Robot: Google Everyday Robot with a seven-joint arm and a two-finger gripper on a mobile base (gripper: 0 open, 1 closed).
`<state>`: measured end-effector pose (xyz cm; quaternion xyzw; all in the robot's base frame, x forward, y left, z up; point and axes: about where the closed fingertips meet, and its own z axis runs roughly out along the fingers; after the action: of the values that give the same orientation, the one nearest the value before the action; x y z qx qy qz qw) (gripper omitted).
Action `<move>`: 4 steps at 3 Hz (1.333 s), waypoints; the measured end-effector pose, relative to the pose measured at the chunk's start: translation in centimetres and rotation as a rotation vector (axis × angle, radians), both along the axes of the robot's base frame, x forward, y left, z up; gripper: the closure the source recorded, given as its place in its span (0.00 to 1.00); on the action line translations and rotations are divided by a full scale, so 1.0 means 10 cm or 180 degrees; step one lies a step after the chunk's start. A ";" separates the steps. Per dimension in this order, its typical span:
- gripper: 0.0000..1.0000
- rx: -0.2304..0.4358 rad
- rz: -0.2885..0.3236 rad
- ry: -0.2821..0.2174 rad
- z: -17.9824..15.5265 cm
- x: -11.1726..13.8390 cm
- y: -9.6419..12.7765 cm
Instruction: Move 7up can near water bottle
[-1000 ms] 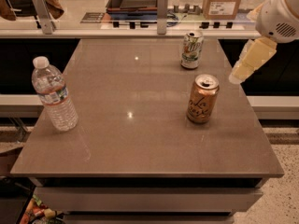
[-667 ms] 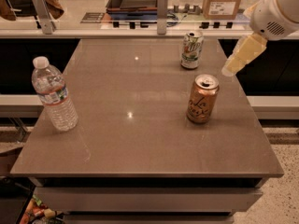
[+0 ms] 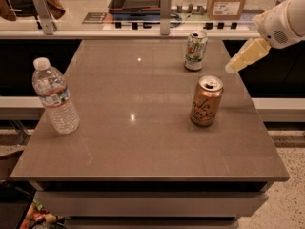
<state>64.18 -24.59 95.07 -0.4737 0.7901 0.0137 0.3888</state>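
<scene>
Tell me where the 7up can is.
The 7up can stands at the far edge of the table, right of centre, behind the orange can; the gripper hovers to its right.

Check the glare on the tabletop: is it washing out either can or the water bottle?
Camera view: no. Only two small bright glints sit on the bare table, left of both cans. The 7up can, the orange can and the water bottle stay free of glare under warm, even light. The gripper hangs at the table's right edge, right of the 7up can, pale but not blown out.
</scene>
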 end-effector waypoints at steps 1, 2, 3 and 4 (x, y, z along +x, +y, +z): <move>0.00 0.0406 -0.0038 -0.0042 -0.14 0.18 -0.02; 0.00 0.0728 0.0005 -0.0081 -0.27 0.32 0.07; 0.00 0.0765 0.0015 -0.0072 -0.29 0.33 0.10; 0.00 0.0848 0.0050 0.0000 -0.36 0.39 0.14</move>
<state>68.07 -23.17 91.49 -0.4240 0.7776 0.1216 0.4481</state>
